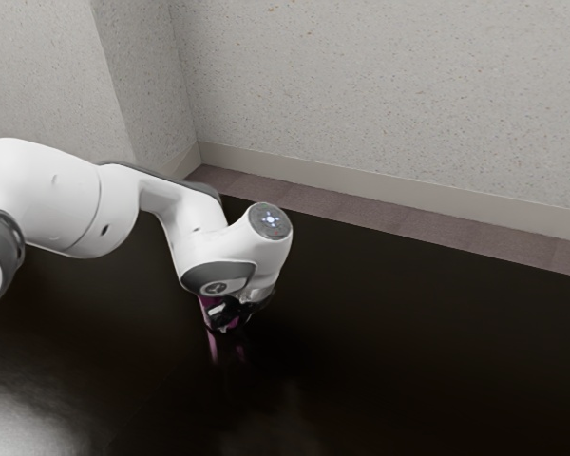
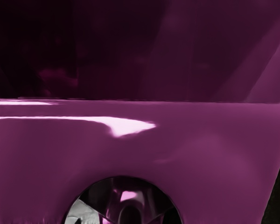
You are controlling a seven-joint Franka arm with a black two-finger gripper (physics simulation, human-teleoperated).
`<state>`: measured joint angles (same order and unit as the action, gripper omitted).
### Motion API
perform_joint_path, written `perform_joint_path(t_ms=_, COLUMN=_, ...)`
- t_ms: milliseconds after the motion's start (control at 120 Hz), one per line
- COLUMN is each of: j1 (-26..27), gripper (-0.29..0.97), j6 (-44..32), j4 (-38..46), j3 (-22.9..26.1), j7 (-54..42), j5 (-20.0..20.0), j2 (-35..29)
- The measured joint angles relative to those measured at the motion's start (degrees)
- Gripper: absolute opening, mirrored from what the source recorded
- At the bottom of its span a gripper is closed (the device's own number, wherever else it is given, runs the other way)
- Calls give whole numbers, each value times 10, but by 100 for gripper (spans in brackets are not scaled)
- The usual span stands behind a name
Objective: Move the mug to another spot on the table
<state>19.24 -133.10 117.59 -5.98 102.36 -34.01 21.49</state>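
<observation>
A glossy purple mug (image 1: 212,312) sits right under my hand on the dark table (image 1: 408,332), left of the middle in the exterior view. Most of it is hidden by the white hand. My black gripper (image 1: 227,323) reaches down over the mug, its fingers closed against it from two sides. In the wrist view the mug's purple wall (image 2: 177,154) lies very close, with a bright highlight and a rounded opening (image 2: 123,200) at the edge nearest the hand. A faint purple reflection shows on the table below the mug; I cannot tell if it is lifted.
The shiny dark table stretches far toward the exterior view's right and front. A mauve floor strip (image 1: 437,223) and a speckled wall with a pale skirting board (image 1: 408,195) run behind it. A wall corner (image 1: 185,142) stands behind the arm.
</observation>
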Motion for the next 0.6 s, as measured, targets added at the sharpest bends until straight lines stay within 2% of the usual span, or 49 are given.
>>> perform_joint_path(t_ms=108, j1=0, gripper=44, j6=-9, j4=19, j3=0, j7=3, j5=2, j2=-14)
perform_joint_path(t_ms=233, j1=3, gripper=55, j6=-16, j4=38, j3=3, j7=12, j5=12, j2=-27)
perform_joint_path(t_ms=600, j1=5, gripper=66, j6=-36, j4=80, j3=7, j7=65, j5=28, j2=-61)
